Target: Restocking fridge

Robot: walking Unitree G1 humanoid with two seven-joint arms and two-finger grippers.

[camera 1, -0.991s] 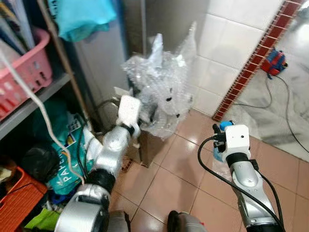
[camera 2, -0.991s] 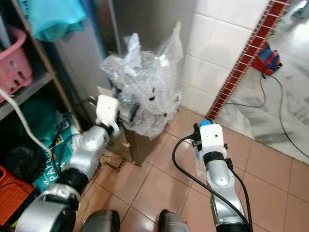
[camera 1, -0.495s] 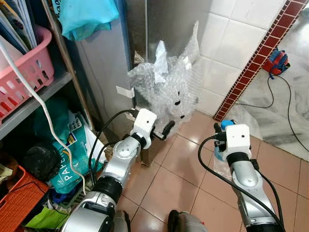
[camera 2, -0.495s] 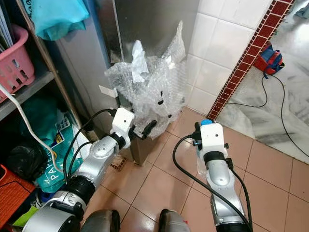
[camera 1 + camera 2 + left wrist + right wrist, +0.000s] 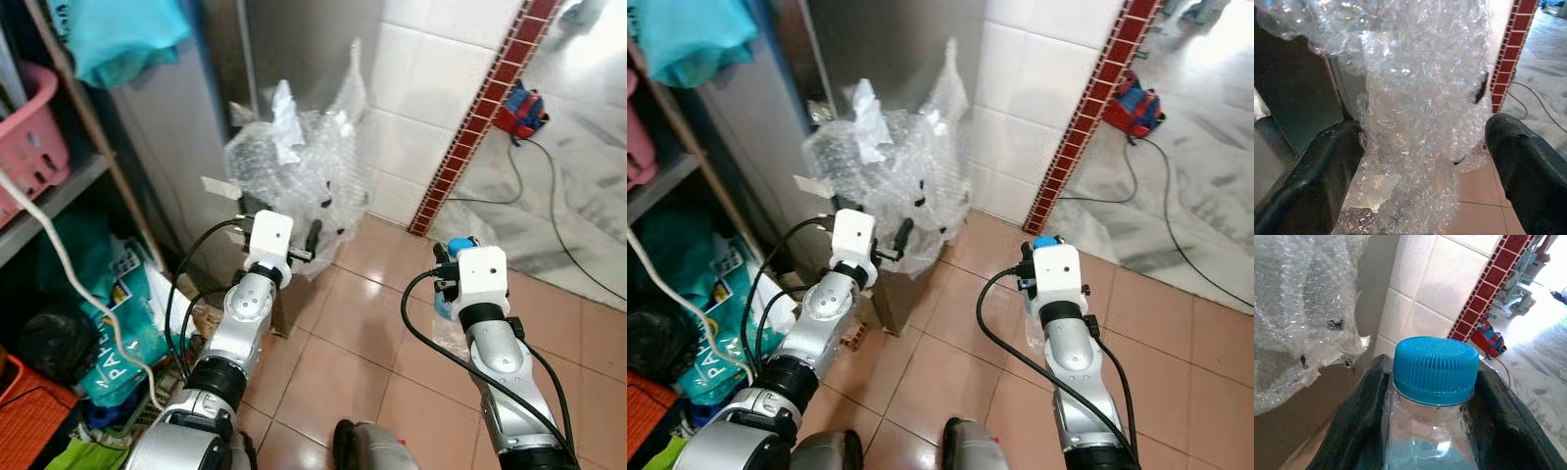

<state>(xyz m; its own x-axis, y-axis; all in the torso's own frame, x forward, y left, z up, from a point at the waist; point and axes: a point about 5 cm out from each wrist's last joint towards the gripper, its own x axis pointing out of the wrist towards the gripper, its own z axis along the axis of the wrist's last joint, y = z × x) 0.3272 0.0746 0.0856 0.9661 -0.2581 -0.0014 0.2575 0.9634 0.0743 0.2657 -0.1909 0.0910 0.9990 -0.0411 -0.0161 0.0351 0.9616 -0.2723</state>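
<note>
A clear plastic bottle (image 5: 1436, 367) with a blue ribbed cap is held upright in my right gripper (image 5: 1432, 382), whose two black fingers are shut on its neck. In the eye views the blue cap (image 5: 458, 244) peeks out past the white wrist block, above the tiled floor. My left gripper (image 5: 1425, 147) is open and points at a crumpled heap of bubble wrap (image 5: 294, 166), with the wrap between its spread fingers (image 5: 1327, 171). The wrap lies over a brown box beside a tall steel surface (image 5: 294, 49).
On the left stands a shelf with a pink basket (image 5: 29, 147), a turquoise cloth (image 5: 122, 39), a green paper bag (image 5: 108, 323) and a white cable. A white tiled wall with a red strip (image 5: 470, 117) stands right of the wrap. A red-blue object (image 5: 516, 110) and cable lie on the marble floor.
The camera has swung a little. My left gripper still faces the bubble wrap. The right gripper still holds the bottle in the same place.
</note>
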